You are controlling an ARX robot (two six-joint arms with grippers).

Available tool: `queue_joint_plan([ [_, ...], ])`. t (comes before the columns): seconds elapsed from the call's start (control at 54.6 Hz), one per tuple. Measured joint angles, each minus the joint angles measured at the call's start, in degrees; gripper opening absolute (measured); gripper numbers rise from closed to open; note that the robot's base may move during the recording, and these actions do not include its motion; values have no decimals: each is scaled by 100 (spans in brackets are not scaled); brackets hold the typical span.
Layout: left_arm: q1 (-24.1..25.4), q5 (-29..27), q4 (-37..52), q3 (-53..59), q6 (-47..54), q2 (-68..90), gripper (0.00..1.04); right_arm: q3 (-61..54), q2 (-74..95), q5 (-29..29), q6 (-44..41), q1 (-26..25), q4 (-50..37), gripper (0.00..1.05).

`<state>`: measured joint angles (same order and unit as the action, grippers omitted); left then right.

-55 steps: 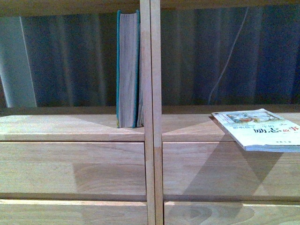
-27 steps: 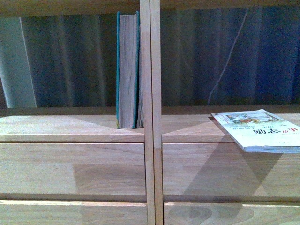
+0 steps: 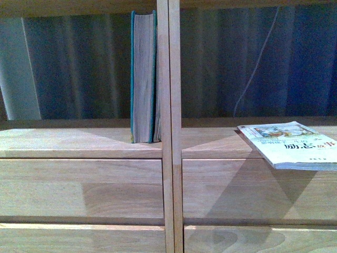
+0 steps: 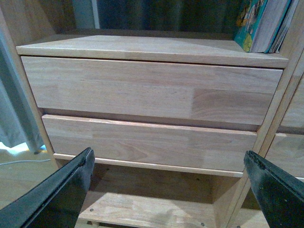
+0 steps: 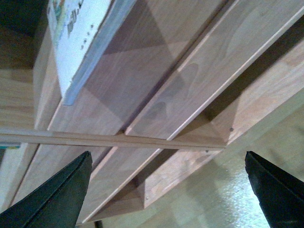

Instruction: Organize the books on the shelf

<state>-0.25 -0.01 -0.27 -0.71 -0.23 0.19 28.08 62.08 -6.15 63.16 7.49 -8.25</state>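
The teal-green book (image 3: pixel 143 79) stands upright in the shelf's left compartment, pressed against the centre divider (image 3: pixel 168 126); its lower corner (image 4: pixel 259 26) shows in the left wrist view. The white paperback (image 3: pixel 289 145) lies flat in the right compartment, its front edge overhanging the board; in the right wrist view the same paperback (image 5: pixel 78 42) juts over the drawer fronts. My left gripper (image 4: pixel 168 164) is open, low in front of the left drawers (image 4: pixel 152 90), holding nothing. My right gripper (image 5: pixel 166 164) is open below the right column, well short of the paperback. Neither arm appears in the front view.
The light wooden shelf (image 3: pixel 79 142) has flat drawer fronts in both columns (image 3: pixel 258 190). Dark curtain folds and a thin white cord (image 3: pixel 253 74) hang behind the open backs. A pale floor (image 5: pixel 237 190) lies under the unit's bottom board (image 4: pixel 142 209).
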Motion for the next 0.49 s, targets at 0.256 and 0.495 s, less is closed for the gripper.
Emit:
queue_joint_plan([
  [0.256,0,0,0,0,0,0,97,529,894,120,802,70,-680,98],
  [0.495,0,0,0,0,0,0,97,1117,1526,232,1235,81,-1095,98],
])
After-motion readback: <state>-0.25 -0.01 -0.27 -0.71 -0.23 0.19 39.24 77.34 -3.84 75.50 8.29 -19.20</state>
